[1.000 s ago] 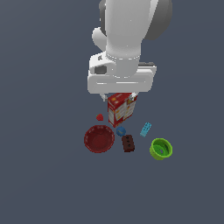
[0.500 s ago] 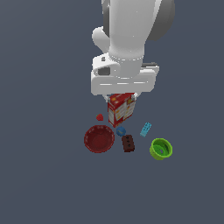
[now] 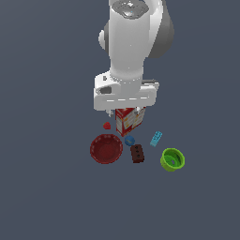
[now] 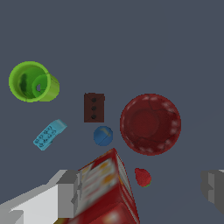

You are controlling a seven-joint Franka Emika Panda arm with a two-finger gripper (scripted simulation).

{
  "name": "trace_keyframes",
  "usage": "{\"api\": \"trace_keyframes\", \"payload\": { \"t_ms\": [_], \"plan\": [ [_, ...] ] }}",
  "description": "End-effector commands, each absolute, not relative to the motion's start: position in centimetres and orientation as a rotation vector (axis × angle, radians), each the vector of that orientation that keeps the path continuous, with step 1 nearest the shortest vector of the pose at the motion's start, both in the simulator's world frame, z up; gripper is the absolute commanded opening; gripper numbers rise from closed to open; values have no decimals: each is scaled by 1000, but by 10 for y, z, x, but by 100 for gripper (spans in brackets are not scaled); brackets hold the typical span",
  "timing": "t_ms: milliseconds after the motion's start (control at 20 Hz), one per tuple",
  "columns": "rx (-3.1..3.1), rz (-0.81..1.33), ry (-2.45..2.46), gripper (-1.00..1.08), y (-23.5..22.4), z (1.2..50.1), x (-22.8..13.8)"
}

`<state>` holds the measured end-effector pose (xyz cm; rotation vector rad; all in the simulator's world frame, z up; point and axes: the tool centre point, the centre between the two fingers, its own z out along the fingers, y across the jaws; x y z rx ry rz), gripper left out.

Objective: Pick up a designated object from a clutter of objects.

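Arm hangs vertical over the clutter, wrist above the red-and-white carton. Gripper open, holding nothing: 2 grey fingers spread wide apart in the wrist view, the carton and the red lump between them. In the exterior view, left to right: dark red bowl, red lump just above it beside the carton, blue ball, dark brick, cyan brick, green cup. Lump: small, bright red, rounded, strawberry-like, resting on the desk.

simulated scene, flat grey ground
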<state>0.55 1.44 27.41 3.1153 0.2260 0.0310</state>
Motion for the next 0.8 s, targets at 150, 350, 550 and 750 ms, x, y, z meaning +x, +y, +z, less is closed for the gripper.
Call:
{"api": "trace_keyframes", "payload": {
  "t_ms": [150, 350, 550, 750],
  "plan": [
    [3122, 24, 257, 100, -4, 231, -6],
    [3126, 20, 283, 100, -21, 194, -22],
    [3128, 15, 307, 100, -38, 158, -42],
    [3128, 11, 329, 100, -53, 126, -65]
  ]
}}
